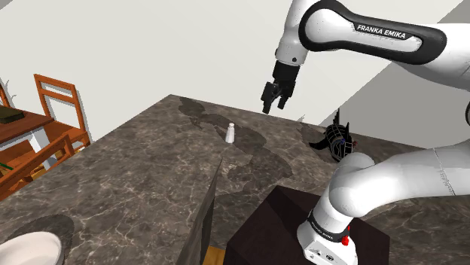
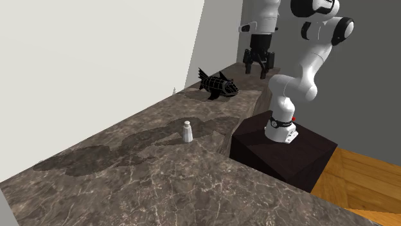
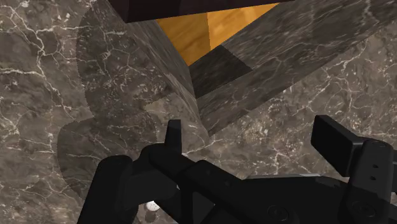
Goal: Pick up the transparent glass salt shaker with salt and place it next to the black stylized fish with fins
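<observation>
A small pale salt shaker [image 1: 231, 132] [image 2: 187, 131] stands upright on the dark marble counter [image 1: 135, 173]. A black fish figure with spiky fins [image 1: 339, 141] [image 2: 218, 85] lies farther along the counter, near the wall. My black gripper [image 1: 276, 102] [image 2: 260, 69] hangs open high above the counter, between the two in the shoulder view and apart from both. In the wrist view the gripper [image 3: 253, 143] has nothing between its fingertips [image 3: 334, 141], and below it are marble, its own shadow and a strip of wooden floor.
The dark stand [image 1: 309, 226] sits in a notch of the counter, whose cut edge [image 1: 211, 203] runs beside it. A wooden table and chairs [image 1: 53, 105] stand at the shoulder view's left. A white bowl [image 1: 30, 248] shows at the lower left.
</observation>
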Controlling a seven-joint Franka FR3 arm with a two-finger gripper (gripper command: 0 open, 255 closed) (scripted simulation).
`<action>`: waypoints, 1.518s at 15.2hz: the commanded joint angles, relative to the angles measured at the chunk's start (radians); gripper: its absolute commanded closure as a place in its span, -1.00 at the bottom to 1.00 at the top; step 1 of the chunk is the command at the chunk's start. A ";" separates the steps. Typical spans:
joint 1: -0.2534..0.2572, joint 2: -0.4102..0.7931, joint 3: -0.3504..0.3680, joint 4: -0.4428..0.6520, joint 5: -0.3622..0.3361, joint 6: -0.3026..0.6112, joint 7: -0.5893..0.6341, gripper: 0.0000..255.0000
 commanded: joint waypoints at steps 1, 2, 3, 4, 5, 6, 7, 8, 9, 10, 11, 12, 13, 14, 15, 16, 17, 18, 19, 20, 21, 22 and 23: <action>0.000 0.000 0.000 0.000 0.000 0.000 0.000 -1.00; -0.002 0.012 -0.009 -0.019 -0.008 0.037 -0.015 -1.00; -0.003 0.026 -0.018 -0.036 -0.016 0.074 -0.031 -1.00; -0.005 0.041 -0.027 -0.052 -0.024 0.111 -0.046 -1.00; -0.006 0.058 -0.036 -0.066 -0.031 0.148 -0.061 -1.00; -0.008 0.076 -0.046 -0.078 -0.038 0.186 -0.076 -1.00; -0.009 0.096 -0.055 -0.090 -0.045 0.224 -0.090 -1.00; -0.011 0.118 -0.064 -0.099 -0.051 0.261 -0.105 -1.00; -0.012 0.141 -0.074 -0.107 -0.056 0.299 -0.119 -1.00; -0.013 0.165 -0.083 -0.114 -0.061 0.337 -0.134 -1.00; -0.014 0.191 -0.093 -0.119 -0.066 0.374 -0.148 -1.00; -0.014 0.219 -0.103 -0.122 -0.070 0.412 -0.163 -1.00; -0.014 0.247 -0.113 -0.123 -0.073 0.449 -0.178 -1.00; -0.014 0.277 -0.122 -0.123 -0.075 0.485 -0.192 -1.00; -0.014 0.308 -0.132 -0.122 -0.077 0.522 -0.208 -1.00; -0.014 0.340 -0.141 -0.118 -0.077 0.557 -0.223 -1.00; -0.013 0.373 -0.151 -0.113 -0.076 0.592 -0.239 -1.00; -0.011 0.407 -0.160 -0.107 -0.074 0.626 -0.255 -1.00; -0.010 0.442 -0.170 -0.098 -0.071 0.659 -0.271 -1.00; -0.008 0.478 -0.179 -0.089 -0.066 0.692 -0.289 -1.00; -0.006 0.514 -0.189 -0.077 -0.060 0.723 -0.307 -1.00; -0.004 0.551 -0.197 -0.064 -0.052 0.753 -0.325 -1.00; -0.002 0.588 -0.206 -0.050 -0.043 0.782 -0.345 -1.00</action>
